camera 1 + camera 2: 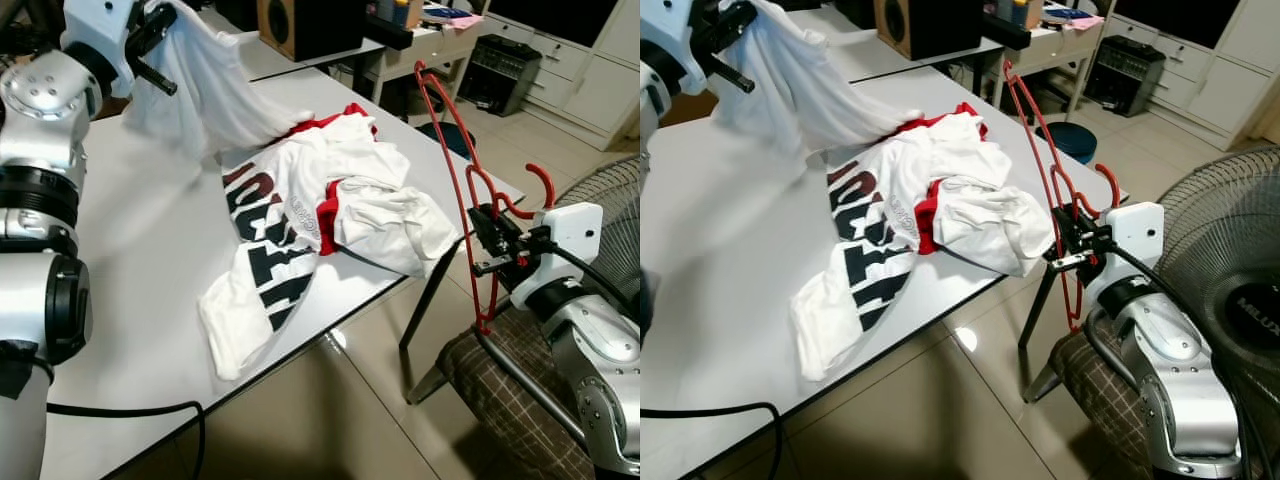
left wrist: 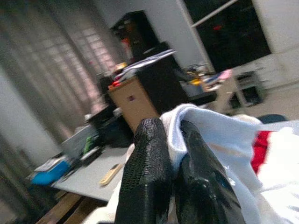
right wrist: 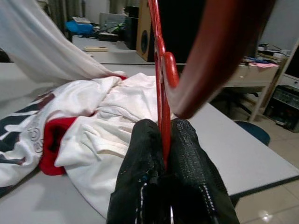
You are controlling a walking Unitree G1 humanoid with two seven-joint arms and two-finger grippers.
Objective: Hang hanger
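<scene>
Left gripper (image 1: 160, 50), upper left, pinched the white shirt (image 1: 310, 215) off the table (image 1: 130, 250). Right gripper (image 1: 490, 250), lower right, clamped the red hanger (image 1: 450, 160).

White shirt (image 1: 310, 225) with red trim is bunched up near the tabletop's (image 1: 140, 260) right edge, fan (image 1: 1230, 270) off that side, speaker (image 1: 310, 25) behind.

White shirt (image 1: 300, 235) on grey table (image 1: 140, 250)

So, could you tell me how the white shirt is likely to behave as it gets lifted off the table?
Probably floppy: the white shirt drapes limply from the left gripper. Likely light, since a fingertip pinch raises it. Its crumpled bulk may drag across the table.
</scene>
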